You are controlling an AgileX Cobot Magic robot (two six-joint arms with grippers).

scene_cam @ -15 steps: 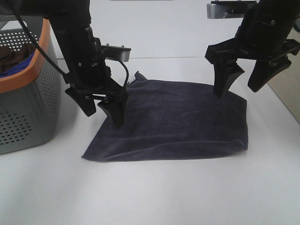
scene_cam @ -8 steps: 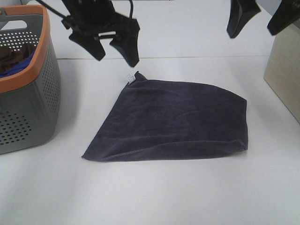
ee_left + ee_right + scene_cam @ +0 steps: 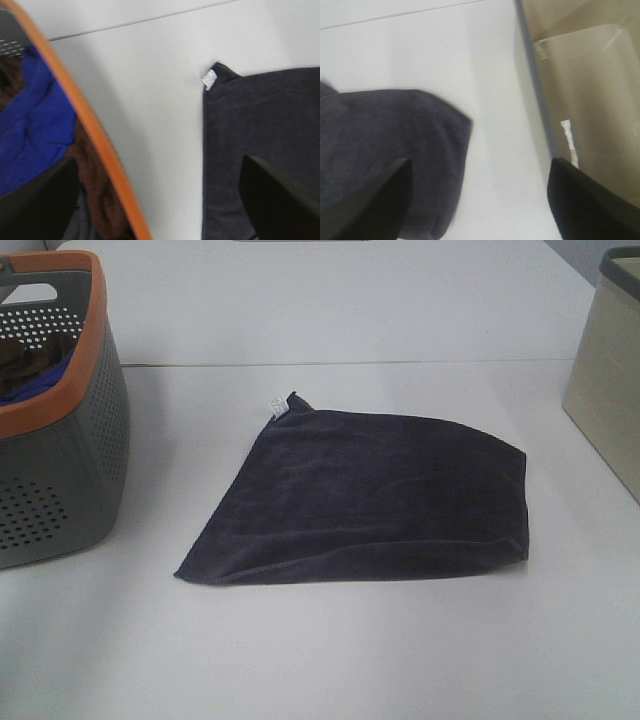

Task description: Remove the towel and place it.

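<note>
Both arms have lifted clear; towel [image 3: 365, 497] lies flat, jaws seemingly wide apart, empty.

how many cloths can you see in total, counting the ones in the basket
3. The dark towel lies spread on the table. A bright blue cloth and a brown cloth sit inside the basket. More may be hidden underneath them.
</note>
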